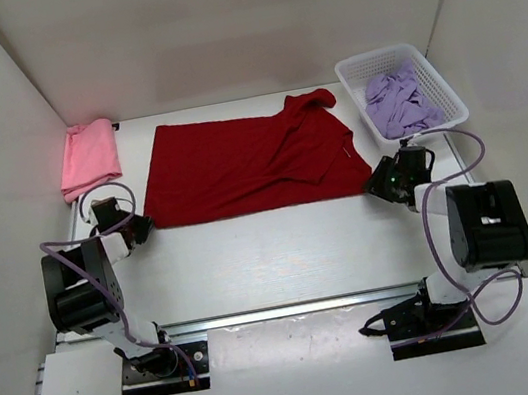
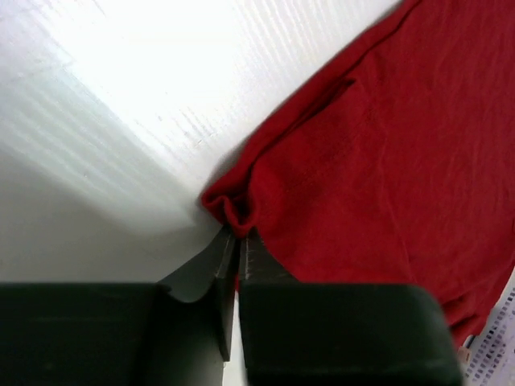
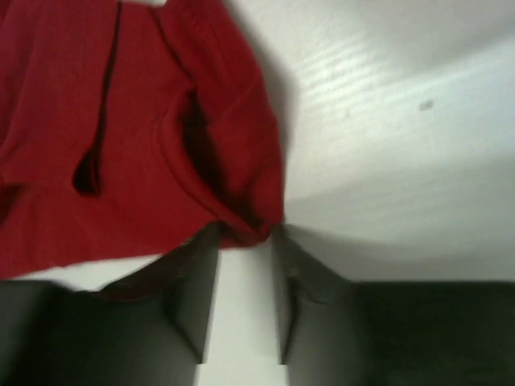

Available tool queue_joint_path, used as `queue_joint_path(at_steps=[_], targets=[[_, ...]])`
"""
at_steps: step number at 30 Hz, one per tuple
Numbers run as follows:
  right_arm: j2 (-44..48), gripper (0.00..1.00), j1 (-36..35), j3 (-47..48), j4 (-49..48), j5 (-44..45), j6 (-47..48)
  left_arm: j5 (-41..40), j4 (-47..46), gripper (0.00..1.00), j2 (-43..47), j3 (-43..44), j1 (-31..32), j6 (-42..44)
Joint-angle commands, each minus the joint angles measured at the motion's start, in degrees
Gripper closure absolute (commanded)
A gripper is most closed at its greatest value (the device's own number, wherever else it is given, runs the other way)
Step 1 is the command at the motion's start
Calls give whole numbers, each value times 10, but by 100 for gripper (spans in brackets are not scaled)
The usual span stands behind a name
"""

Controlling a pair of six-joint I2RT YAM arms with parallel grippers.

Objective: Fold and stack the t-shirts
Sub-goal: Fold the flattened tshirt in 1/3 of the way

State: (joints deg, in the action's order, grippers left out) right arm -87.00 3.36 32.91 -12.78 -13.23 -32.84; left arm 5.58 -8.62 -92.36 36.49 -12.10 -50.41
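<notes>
Red shirt [image 1: 239,166]: soft matte knit, spread flat mid-table, long axis left to right. Your left gripper [image 2: 236,241] pinches its near-left corner, jaws almost together; your right gripper [image 3: 245,241] straddles the near-right corner, jaws parted. Pink shirt [image 1: 88,156] lies folded far left; purple shirt [image 1: 400,102] crumpled in the mesh basket [image 1: 374,55].
</notes>
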Motion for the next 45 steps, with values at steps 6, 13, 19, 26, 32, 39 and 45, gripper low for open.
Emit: queue_joint_path(at_steps=[6,13,19,26,32,39,45], targets=[[-54,100,7,41,-23,-11,-12,14,22,100,-10,41,5,21],[127,100,3,-84,63,8,-50,74,47,100,99,-75,-35,0],[354,100,101,-179,220,-29,-28,5,191,100,234,-119,-61,92],[452,100,34,-158,373,-27,-51,-53,327,94,405,-139,-7,129],[470,61,26,-110,406,-5,-33,-27,354,1,436,-122,8,139],[411,72,-44,-20,336,8,45,-7,279,1,387,-35,82,165],[274,92,-195,-32,203,27,31,-55,171,58,335,-70,263,141]])
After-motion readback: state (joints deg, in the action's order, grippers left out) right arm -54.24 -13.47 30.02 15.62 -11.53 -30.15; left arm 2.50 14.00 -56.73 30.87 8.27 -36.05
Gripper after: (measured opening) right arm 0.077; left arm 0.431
